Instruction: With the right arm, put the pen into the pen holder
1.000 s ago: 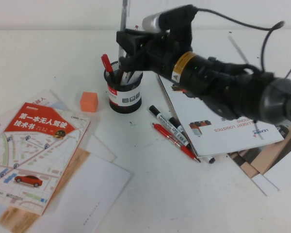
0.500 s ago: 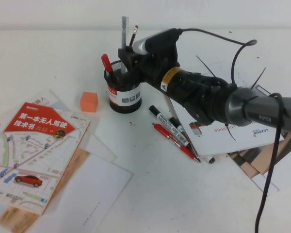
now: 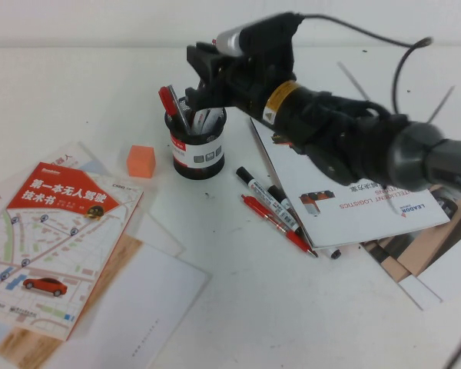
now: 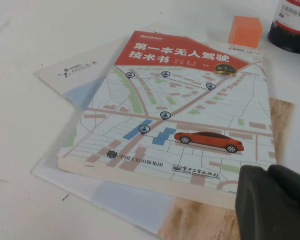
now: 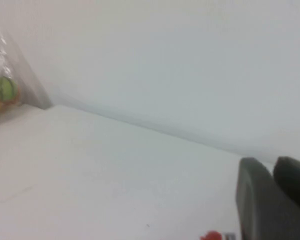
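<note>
**Right arm.** The right arm [image 3: 346, 142] reaches in from the right across the counter [image 3: 77, 92]. The right pincer [image 3: 203, 73] sits directly above the pen holder [image 3: 196, 150], well above its rim. Whether this pincer is open, closed or gripping cannot be told.

**Change from earlier frames.** One second ago and half a second ago, the pen stood upright with its upper end projecting well above the pincer. That projecting end is now gone. A slim pale shaft, taken to be the pen [image 3: 202, 119], shows inside the holder's rim below the pincer. Most of it is hidden by the mesh and the arm. The wrist now sits slightly further towards the robot's right than half a second ago.

**Unchanged items.**
- The red pen [image 3: 169, 101] leans in the holder on the robot's left side.
- The orange cube [image 3: 140, 161] lies just left of the holder.
- The markers [image 3: 265, 192] lie right of the holder, beside the brochure [image 3: 353, 200].

**Left arm.** The left pincer [image 4: 268, 172] hangs in front of the map-cover book [image 4: 180, 115]. It is closed on nothing.
</note>
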